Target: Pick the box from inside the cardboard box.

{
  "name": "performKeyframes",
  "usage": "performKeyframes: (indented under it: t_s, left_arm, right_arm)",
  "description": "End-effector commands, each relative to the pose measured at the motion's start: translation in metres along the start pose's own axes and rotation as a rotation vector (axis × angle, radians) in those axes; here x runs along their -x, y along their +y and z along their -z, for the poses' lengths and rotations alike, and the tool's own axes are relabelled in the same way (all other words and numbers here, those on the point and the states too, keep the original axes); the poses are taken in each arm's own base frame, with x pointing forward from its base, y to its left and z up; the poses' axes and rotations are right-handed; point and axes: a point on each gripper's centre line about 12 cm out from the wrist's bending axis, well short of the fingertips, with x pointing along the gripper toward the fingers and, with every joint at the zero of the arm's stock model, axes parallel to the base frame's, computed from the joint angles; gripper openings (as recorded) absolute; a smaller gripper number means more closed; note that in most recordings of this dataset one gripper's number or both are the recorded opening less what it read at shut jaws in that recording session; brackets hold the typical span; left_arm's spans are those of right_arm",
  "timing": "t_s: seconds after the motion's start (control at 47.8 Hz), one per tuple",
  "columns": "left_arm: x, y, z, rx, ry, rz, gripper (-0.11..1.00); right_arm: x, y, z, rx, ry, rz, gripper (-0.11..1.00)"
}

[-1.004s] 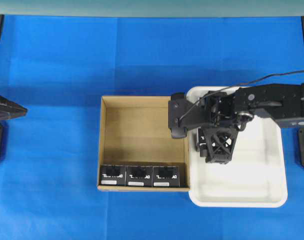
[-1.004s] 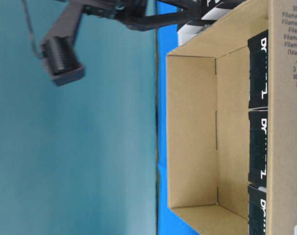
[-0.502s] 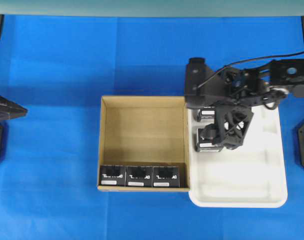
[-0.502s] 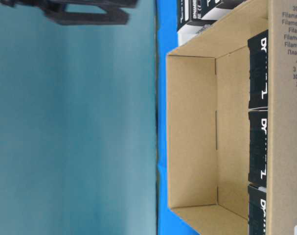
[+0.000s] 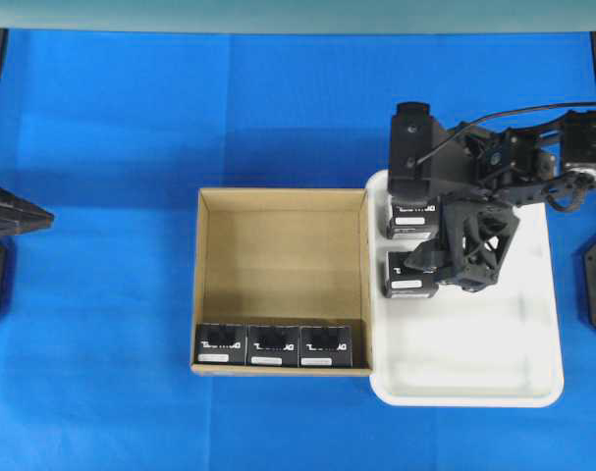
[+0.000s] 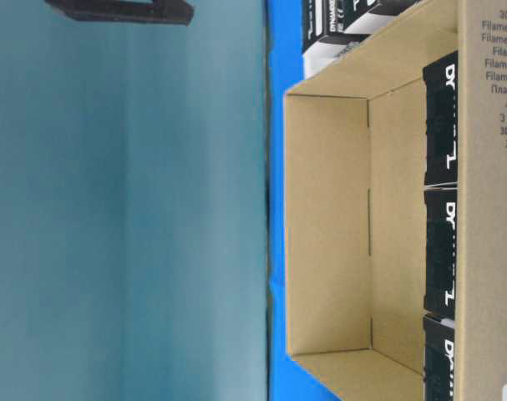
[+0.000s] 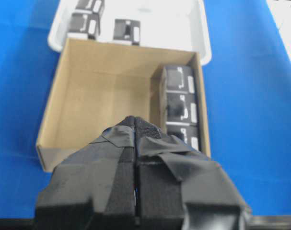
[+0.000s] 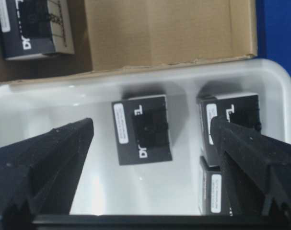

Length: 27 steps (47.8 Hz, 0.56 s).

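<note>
The cardboard box (image 5: pixel 278 245) lies mid-table. Three black boxes (image 5: pixel 273 344) stand in a row along its near wall; they also show in the left wrist view (image 7: pixel 180 108) and the table-level view (image 6: pixel 441 251). My right gripper (image 5: pixel 455 270) hangs open and empty over the white tray (image 5: pixel 533 324). In the right wrist view its fingers (image 8: pixel 54 158) stand wide apart above a black box (image 8: pixel 143 129) lying flat in the tray. My left gripper (image 7: pixel 135 122) is shut and empty, back at the left edge (image 5: pixel 42 218), facing the cardboard box (image 7: pixel 102 96).
The tray holds two more black boxes (image 8: pixel 231 120) by its carton-side corner, one (image 5: pixel 413 218) showing from overhead. The tray (image 7: pixel 203 28) touches the carton's right wall. Blue cloth covers the table all round.
My right arm has risen over the tray. The black box it covered now lies free in the tray. The left arm has not moved.
</note>
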Motion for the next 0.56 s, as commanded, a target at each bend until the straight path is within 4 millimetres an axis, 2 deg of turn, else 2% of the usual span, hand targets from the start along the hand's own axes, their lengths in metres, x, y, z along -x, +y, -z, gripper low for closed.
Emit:
performKeyframes:
  t_s: [0.0,0.544]
  left_arm:
    - [0.0000,-0.0011,-0.0089,-0.003,-0.017,0.003,-0.07]
    - [0.0044,-0.0005,-0.0043,-0.009,-0.003,0.001,-0.07]
  right_arm:
    - [0.0061,0.0010,-0.0011,-0.008,-0.022,-0.007,0.97]
    - [0.0136,0.0037,0.0071,-0.025,-0.059,-0.024,0.97]
